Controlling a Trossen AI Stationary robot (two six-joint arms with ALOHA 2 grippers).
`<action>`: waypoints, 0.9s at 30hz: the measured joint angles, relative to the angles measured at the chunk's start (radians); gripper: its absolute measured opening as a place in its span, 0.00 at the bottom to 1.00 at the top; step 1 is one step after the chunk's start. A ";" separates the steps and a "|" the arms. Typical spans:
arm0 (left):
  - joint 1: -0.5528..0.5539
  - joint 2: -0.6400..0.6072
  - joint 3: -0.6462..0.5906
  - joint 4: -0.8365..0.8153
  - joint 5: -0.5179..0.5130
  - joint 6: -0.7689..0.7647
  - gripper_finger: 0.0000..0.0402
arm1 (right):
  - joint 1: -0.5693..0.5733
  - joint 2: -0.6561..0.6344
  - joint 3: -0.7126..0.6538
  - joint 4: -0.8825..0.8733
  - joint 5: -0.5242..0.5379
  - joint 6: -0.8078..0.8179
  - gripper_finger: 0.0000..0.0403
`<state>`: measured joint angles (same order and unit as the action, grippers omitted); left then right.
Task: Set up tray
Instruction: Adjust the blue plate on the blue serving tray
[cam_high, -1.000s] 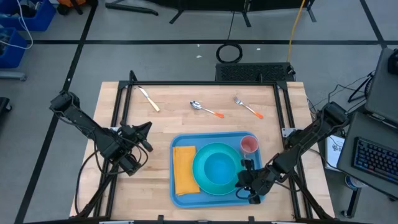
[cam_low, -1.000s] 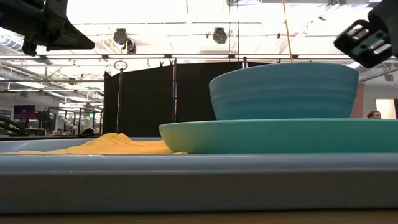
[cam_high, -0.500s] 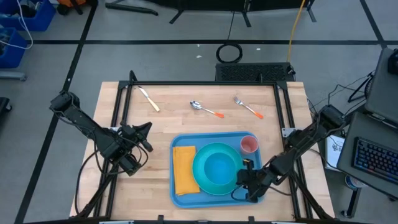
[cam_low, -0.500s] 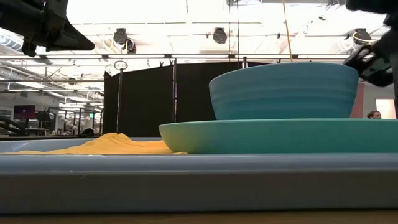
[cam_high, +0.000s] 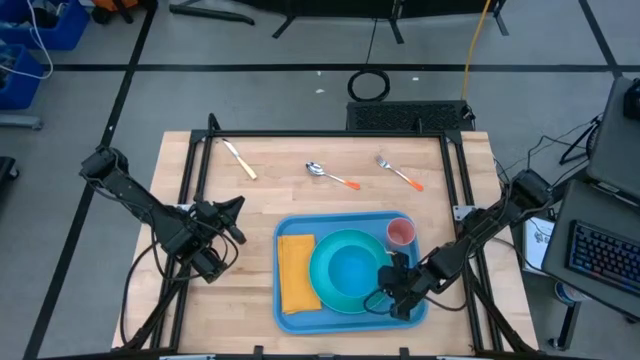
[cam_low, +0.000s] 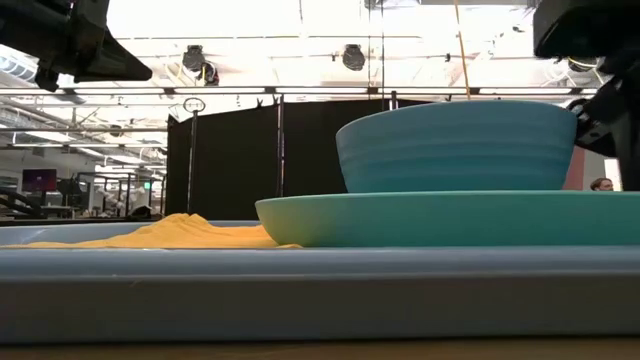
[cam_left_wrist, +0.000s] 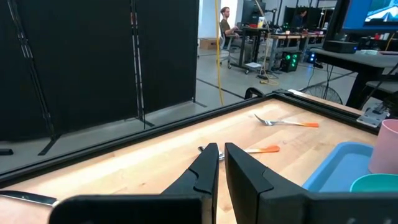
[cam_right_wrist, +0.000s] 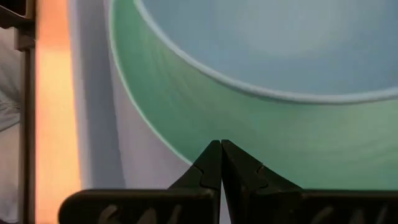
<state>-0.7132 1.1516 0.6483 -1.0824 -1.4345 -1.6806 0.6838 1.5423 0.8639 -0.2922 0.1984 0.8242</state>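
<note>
The tray (cam_high: 287, 318) lies at the table's (cam_high: 270, 190) near centre and carries a napkin (cam_high: 297, 273), a teal plate (cam_high: 322, 275) with a bowl (cam_high: 352, 273) on it, and a pink cup (cam_high: 401, 233) in its far right corner. A knife (cam_high: 239, 159), spoon (cam_high: 330, 175) and fork (cam_high: 399, 173) lie apart on the wood beyond the tray. The right gripper (cam_high: 393, 292) sits over the tray's right side at the plate's rim, fingers pressed together and holding nothing (the wrist view shows the plate rim just past the tips). The left gripper (cam_high: 234, 216) waits left of the tray, fingers nearly together, empty. No readable writing appears.
</note>
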 joint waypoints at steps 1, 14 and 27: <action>0.000 0.000 0.000 0.000 0.000 0.000 0.08 | -0.004 0.005 0.000 -0.001 -0.014 0.002 0.00; 0.000 0.000 0.000 0.006 -0.001 0.004 0.08 | -0.011 0.011 0.000 -0.035 -0.067 0.043 0.00; 0.000 0.000 0.000 0.037 -0.003 0.047 0.08 | -0.017 0.011 0.000 -0.097 -0.128 0.100 0.00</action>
<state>-0.7132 1.1515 0.6483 -1.0454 -1.4380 -1.6341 0.6669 1.5528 0.8639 -0.3897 0.0704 0.9240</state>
